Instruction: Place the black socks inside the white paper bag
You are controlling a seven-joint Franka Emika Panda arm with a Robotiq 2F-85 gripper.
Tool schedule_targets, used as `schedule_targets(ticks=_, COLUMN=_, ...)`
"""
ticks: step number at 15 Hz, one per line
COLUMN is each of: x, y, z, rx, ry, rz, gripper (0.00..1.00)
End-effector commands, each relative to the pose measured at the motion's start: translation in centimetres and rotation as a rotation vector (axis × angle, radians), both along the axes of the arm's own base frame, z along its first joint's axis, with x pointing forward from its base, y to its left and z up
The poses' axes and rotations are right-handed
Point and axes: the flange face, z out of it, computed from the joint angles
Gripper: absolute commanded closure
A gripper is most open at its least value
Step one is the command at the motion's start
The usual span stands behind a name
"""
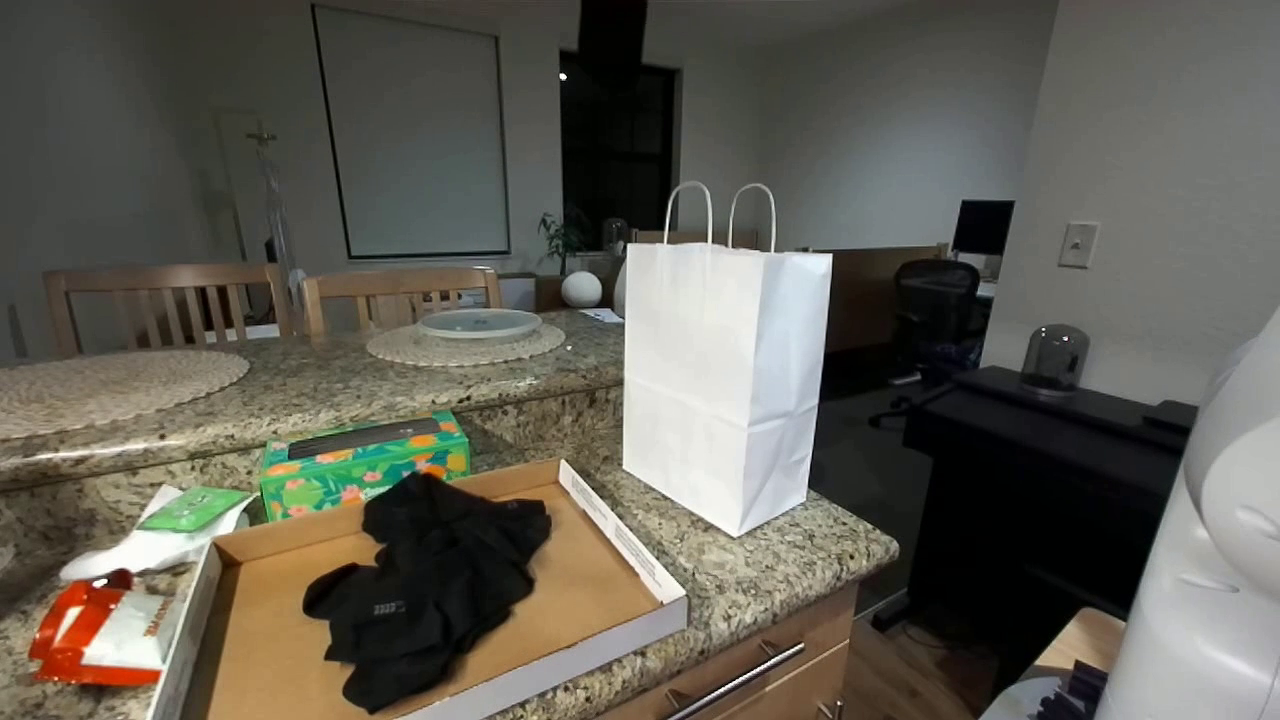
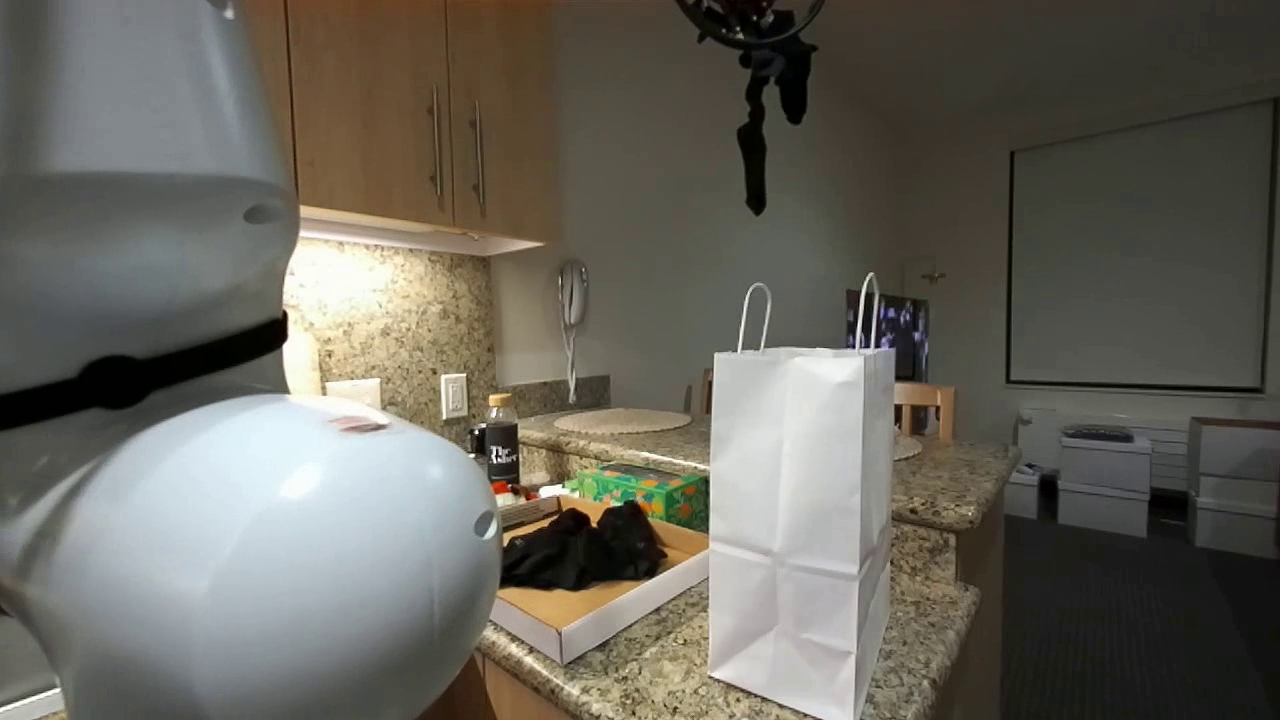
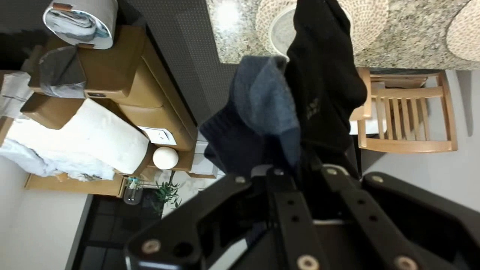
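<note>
My gripper (image 3: pixel 300 173) is shut on a bunch of socks. In the wrist view a black sock (image 3: pixel 324 75) and a dark blue-grey sock (image 3: pixel 258 108) stick out past the fingertips. In an exterior view the held socks (image 2: pixel 754 150) dangle at the top, higher than the bag. A dark piece of them shows at the top edge in an exterior view (image 1: pixel 612 40). The white paper bag (image 1: pixel 690 360) stands upright on the counter with both handles up, also in an exterior view (image 2: pixel 785 530). Its inside is hidden. More black socks (image 1: pixel 430 590) lie piled in a cardboard tray (image 1: pixel 590 560).
A green floral tissue box (image 1: pixel 365 465) stands behind the tray. A red and white packet (image 1: pixel 110 630) lies left of it. A raised counter (image 1: pixel 300 385) with placemats runs behind. The bag stands near the counter's end. A bottle (image 2: pixel 502 440) stands farther back.
</note>
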Motion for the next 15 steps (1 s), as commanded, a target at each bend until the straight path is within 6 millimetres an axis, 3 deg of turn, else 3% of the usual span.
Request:
schedule_targets(ticks=1, x=-0.8, y=-5.7, z=-2.7, rx=0.001, ry=0.034, rz=0.036, gripper=0.97)
schedule_targets(ticks=4, x=-0.8, y=-9.0, z=-7.0, rx=-0.024, ry=0.104, rz=0.104, gripper=0.97)
schedule_targets(ticks=8, x=-1.1, y=-11.0, z=-13.4, rx=-0.052, ry=0.228, rz=0.205, gripper=0.97)
schedule_targets(ticks=12, x=-1.8, y=-10.5, z=-18.6, rx=-0.111, ry=0.335, rz=0.294, gripper=0.97)
schedule_targets(ticks=15, x=-1.9, y=-9.3, z=-20.2, rx=-0.149, ry=0.335, rz=0.345, gripper=0.97)
